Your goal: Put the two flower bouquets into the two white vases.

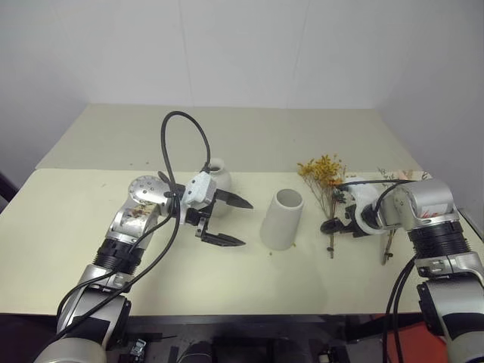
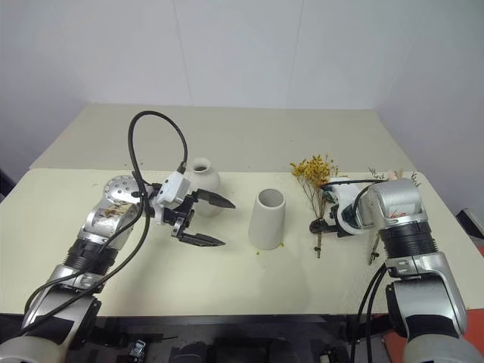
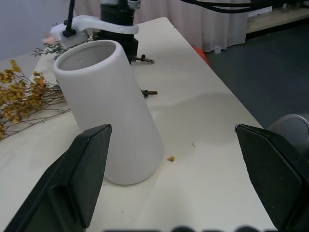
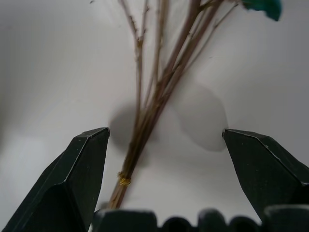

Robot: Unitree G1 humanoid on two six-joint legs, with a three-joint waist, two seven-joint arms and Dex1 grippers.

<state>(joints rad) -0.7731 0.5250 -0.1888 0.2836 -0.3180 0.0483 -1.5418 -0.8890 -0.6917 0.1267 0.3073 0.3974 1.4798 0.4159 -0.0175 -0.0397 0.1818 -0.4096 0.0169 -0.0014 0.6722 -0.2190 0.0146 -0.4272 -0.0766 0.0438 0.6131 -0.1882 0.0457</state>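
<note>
Right wrist view: I'm seeing right claw (image 4: 164,140) gaping wide, empty, straddling yellow bunch (image 1: 324,175) stems on table (image 1: 68,227). Left claw (image 1: 233,221) gaping, empty, beside cylinder vase (image 1: 282,219). Bottle vase (image 1: 217,175) empty too. Grey-green bunch (image 1: 391,227) lying by right arm. Nothing placed yet.

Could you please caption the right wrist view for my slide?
Open right gripper poised over the yellow bouquet's tied stems.

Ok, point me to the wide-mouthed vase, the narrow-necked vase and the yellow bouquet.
Wide-mouthed vase (image 1: 282,223): left eye view, middle of its side wall.
Narrow-necked vase (image 2: 201,178): right eye view, rounded shoulder below the neck.
Yellow bouquet (image 1: 324,169): left eye view, blossom cluster.
</note>
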